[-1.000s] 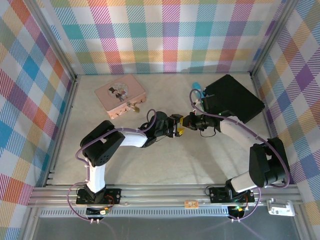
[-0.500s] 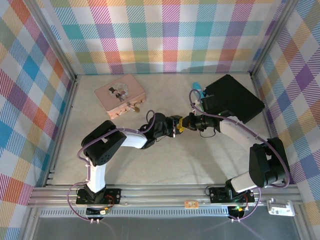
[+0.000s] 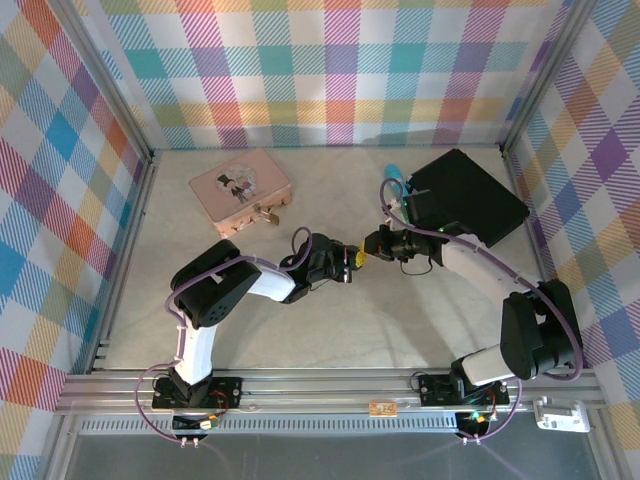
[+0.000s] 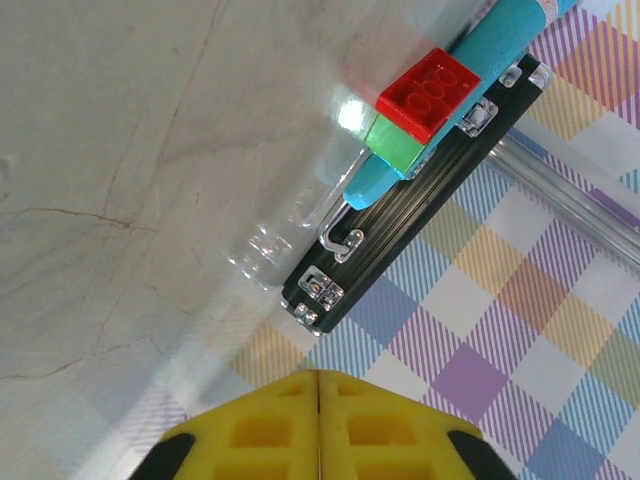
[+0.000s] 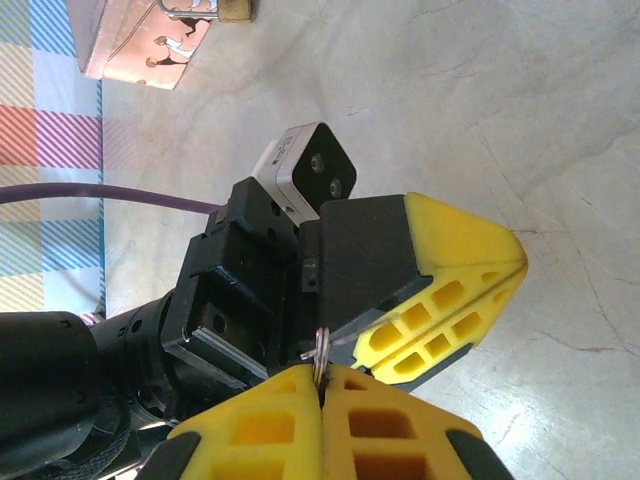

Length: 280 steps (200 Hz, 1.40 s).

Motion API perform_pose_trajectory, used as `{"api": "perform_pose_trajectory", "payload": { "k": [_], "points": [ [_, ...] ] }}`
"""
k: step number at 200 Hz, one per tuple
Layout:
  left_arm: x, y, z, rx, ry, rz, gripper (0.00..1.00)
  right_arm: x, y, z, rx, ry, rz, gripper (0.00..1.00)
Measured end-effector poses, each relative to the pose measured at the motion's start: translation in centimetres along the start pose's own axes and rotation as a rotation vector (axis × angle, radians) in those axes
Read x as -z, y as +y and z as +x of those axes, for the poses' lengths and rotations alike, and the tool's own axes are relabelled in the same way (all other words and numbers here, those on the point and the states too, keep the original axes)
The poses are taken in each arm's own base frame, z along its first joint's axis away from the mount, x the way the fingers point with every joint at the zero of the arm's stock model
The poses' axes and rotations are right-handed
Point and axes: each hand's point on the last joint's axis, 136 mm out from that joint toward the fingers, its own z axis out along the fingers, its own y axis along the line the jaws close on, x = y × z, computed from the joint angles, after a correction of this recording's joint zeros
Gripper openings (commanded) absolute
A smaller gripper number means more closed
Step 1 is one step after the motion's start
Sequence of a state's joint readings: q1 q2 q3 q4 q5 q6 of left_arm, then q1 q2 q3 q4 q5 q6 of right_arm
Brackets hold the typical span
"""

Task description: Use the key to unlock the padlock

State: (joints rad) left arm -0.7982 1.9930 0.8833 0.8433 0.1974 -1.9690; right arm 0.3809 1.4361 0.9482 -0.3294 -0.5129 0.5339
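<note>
Right fingers are pressed tight together, and pinched at their tip is a thin silver ring, the only part of the key that shows; its blade can't be made out. Tip to tip with them come the left fingers, yellow pads closed flat on each other with nothing seen between them. From above, the two pairs meet over the middle of the table. The padlock sits well apart, to the far left, at the near edge of the pink tin, brass body touching it. Beyond the left fingers, the wrist view finds a red brick on a green brick against a teal cylinder, beside the black case.
</note>
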Motion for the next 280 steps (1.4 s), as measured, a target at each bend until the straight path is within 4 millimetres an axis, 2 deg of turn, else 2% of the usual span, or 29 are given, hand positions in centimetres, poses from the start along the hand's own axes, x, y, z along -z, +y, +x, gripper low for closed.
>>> {"api": "perform_pose_trajectory", "payload": {
  "k": [40, 67, 119, 166, 220, 236, 280],
  "points": [
    [0.2, 0.0, -0.2, -0.002, -0.003, 0.014, 0.39, 0.0, -0.1, 0.1, -0.002, 0.002, 0.000, 0.00],
    [0.5, 0.6, -0.8, 0.002, -0.029, 0.011, 0.42, 0.1, 0.0, 0.2, 0.000, 0.001, -0.002, 0.00],
    [0.6, 0.7, -1.1, 0.002, -0.041, 0.012, 0.42, -0.2, -0.2, 1.3, -0.014, 0.023, -0.024, 0.00],
    [0.6, 0.5, -1.0, 0.002, -0.039, 0.016, 0.41, -0.7, 0.4, 1.2, -0.006, 0.024, -0.052, 0.00],
    [1.2, -1.2, 0.2, -0.006, -0.018, 0.054, 0.40, -1.7, 0.1, 1.2, -0.007, 0.035, -0.054, 0.00],
    [1.4, -1.7, 0.3, -0.007, -0.020, 0.065, 0.37, -1.7, 0.2, 1.2, -0.004, 0.035, -0.056, 0.00],
    [1.4, -1.7, 0.2, -0.007, -0.022, 0.068, 0.21, -1.7, 0.2, 1.2, -0.004, 0.034, -0.056, 0.00]
  ]
}}
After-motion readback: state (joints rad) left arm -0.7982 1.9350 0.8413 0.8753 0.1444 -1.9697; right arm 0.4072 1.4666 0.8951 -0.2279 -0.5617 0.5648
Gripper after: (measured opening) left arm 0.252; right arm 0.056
